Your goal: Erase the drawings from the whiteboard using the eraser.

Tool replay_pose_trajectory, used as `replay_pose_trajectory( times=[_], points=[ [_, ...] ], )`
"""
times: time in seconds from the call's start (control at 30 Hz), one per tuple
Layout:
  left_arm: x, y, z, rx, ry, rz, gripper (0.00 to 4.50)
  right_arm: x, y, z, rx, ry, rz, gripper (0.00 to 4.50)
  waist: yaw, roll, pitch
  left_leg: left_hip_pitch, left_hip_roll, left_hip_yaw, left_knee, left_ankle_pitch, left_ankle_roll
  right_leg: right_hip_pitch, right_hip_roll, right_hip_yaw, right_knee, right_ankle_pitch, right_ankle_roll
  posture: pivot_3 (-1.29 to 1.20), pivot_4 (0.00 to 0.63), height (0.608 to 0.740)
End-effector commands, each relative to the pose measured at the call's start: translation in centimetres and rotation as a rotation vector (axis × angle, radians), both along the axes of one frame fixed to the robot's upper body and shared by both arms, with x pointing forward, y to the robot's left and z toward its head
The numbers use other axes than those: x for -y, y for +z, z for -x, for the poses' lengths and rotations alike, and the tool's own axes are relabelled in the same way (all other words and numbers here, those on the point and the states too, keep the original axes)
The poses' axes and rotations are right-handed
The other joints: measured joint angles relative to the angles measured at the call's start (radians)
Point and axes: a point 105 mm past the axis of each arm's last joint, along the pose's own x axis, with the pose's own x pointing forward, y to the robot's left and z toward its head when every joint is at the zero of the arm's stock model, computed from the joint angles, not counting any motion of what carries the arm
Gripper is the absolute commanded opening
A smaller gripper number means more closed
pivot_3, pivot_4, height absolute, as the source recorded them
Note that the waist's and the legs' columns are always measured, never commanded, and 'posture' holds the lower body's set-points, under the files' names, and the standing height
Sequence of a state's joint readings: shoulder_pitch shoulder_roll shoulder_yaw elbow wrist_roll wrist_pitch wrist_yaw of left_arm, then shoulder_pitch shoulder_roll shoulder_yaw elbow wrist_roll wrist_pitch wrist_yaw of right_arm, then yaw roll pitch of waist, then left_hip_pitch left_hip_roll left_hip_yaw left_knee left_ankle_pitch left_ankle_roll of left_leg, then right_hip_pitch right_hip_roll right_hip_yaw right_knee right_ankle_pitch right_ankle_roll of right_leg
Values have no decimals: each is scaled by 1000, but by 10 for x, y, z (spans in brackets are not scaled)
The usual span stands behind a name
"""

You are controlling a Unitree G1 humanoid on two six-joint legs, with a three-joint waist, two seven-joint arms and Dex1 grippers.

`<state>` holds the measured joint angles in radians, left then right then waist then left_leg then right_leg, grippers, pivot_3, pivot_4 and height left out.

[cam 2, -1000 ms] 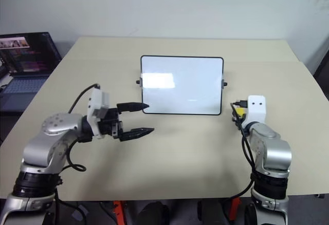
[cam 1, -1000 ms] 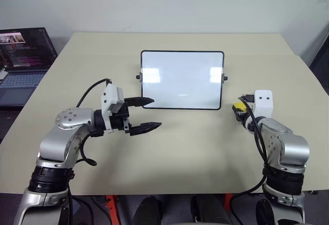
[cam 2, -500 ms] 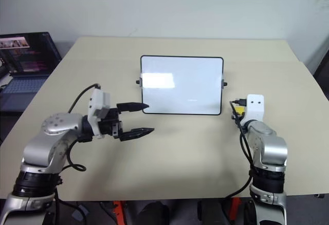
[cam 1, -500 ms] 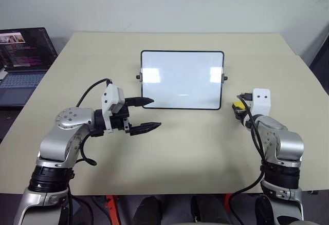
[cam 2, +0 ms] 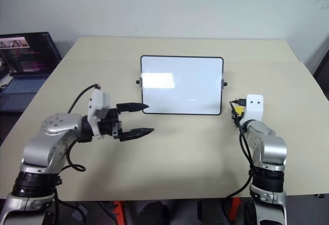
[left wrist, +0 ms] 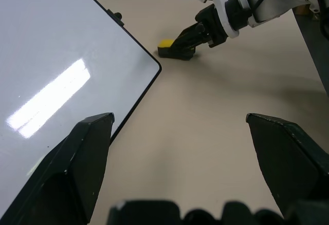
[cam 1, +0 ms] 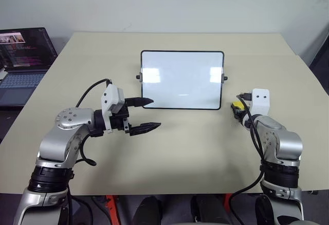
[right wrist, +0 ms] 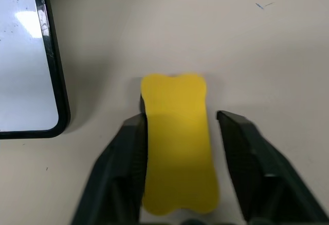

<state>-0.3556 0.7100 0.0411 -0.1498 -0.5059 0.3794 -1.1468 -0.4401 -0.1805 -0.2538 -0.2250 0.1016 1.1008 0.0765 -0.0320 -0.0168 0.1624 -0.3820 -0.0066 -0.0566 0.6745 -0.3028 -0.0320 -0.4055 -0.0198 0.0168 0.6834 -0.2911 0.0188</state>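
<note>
Eraser [right wrist: 178, 142] is lying on the table just right of the whiteboard [cam 1: 182, 79]'s lower right corner, right gripper [right wrist: 182, 137] straddling it, jaws parted, one finger touching. Looks light and stiff; pinching its long sides seems best. Left gripper [cam 1: 148, 114] is gaping wide, empty.

A broad beige table [cam 1: 180, 148] is seen across most of the head views, its far edge set against a plain pale wall [cam 1: 169, 4]. A faint seam is visible running across the tabletop toward the far end. At the left edge of the frame, beside the table's left side, an open laptop [cam 1: 23, 63] is placed on a lower surface; its screen is lit, with lines of text and a small picture shown in its upper left corner, and its bluish keyboard is angled toward the viewer.
</note>
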Motion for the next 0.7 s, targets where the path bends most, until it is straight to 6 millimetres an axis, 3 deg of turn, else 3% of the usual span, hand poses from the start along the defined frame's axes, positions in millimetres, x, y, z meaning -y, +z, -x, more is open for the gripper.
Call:
replay_pose_trajectory(
  times=[0.03,0.13,0.3,0.47,0.7],
  points=[
    [-2,10,1,47,-1,-1,4500,3,12,-2,48,-9,9,3449,0,0,0,0,0,0,0,0,0,0,0,0,0,0,0,0,150,740],
    [-2,10,1,48,-1,-1,4500,3,13,-2,48,-10,12,4458,0,0,0,0,0,0,0,0,0,0,0,0,0,0,0,0,150,740],
    [-3,11,1,49,0,-2,4500,4,16,-2,55,-17,8,4458,0,0,0,0,0,0,0,0,0,0,0,0,0,0,0,0,150,740],
    [-6,18,2,56,33,30,4500,4,31,2,103,-27,-14,4458,0,0,0,0,0,0,0,0,0,0,0,0,0,0,0,0,150,740],
    [-17,27,-14,152,343,162,4500,17,63,17,263,-22,49,4458,2,0,0,0,0,0,0,0,0,0,0,0,0,0,0,0,150,740]
  ],
)
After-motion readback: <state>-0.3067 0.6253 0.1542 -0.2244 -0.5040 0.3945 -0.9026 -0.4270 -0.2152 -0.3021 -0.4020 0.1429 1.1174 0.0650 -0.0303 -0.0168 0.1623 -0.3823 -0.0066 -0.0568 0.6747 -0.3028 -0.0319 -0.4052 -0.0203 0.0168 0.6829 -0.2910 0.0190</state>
